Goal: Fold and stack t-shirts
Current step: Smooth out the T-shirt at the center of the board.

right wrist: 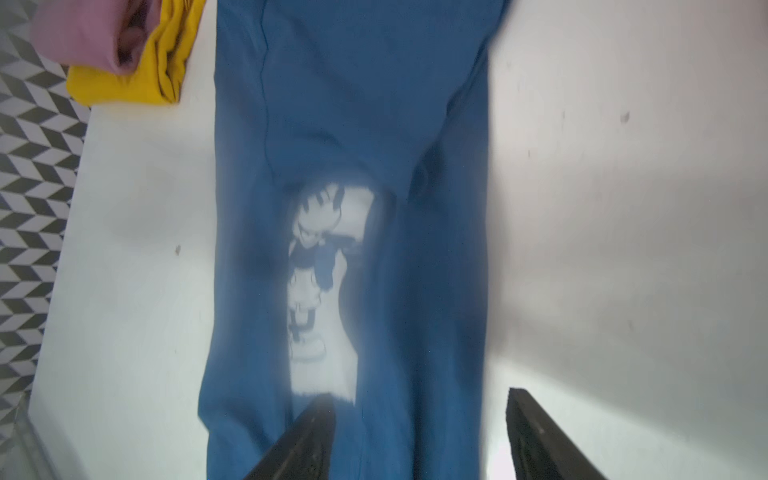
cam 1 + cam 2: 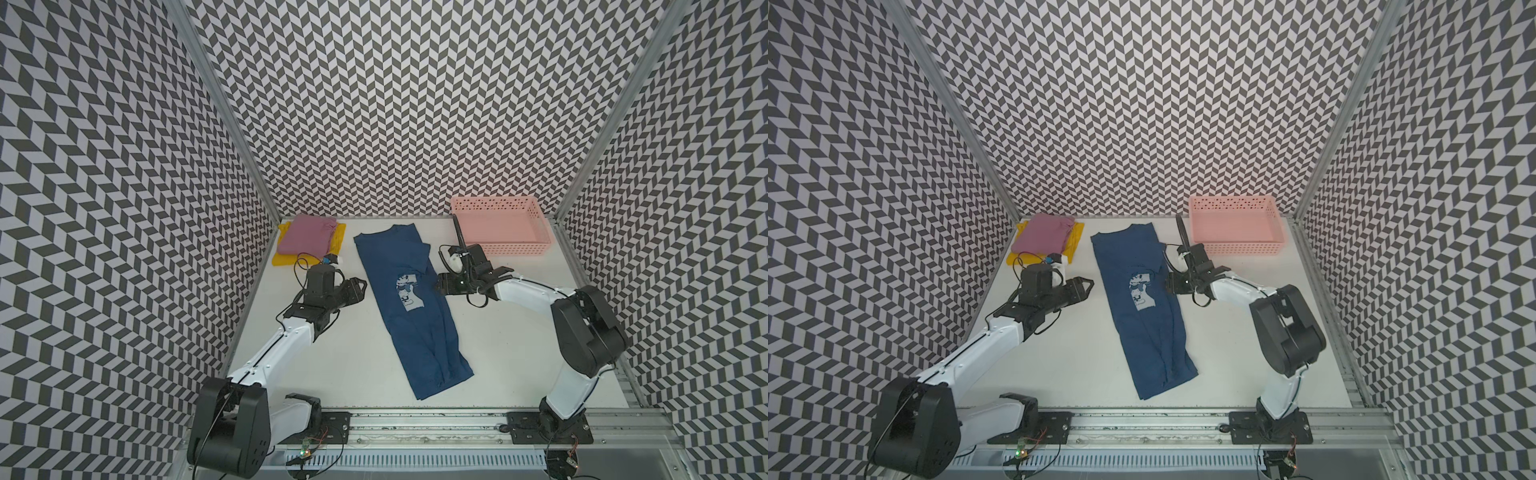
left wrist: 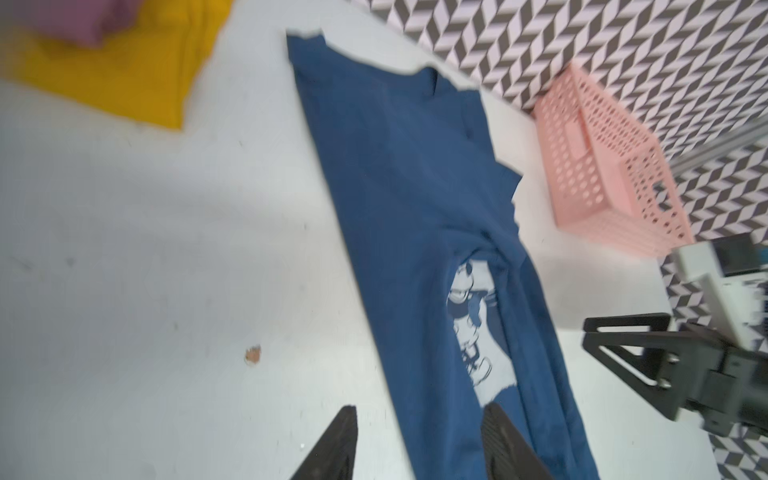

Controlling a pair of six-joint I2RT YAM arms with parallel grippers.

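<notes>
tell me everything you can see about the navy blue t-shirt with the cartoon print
The navy blue t-shirt is soft cloth, folded lengthwise into a long narrow strip, its side flaps overlapping and partly covering a pale cartoon-mouse print. It lies flat and slightly slanted on the middle of the white table, neck end toward the back wall, hem toward the arms' bases. The open right gripper is at its edge; nothing grips it.

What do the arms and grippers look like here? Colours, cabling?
Left arm and right arm: white link shells, black joint housings, loose black cables. Left gripper and right gripper: black, fingers with triangular cut-outs.
</notes>
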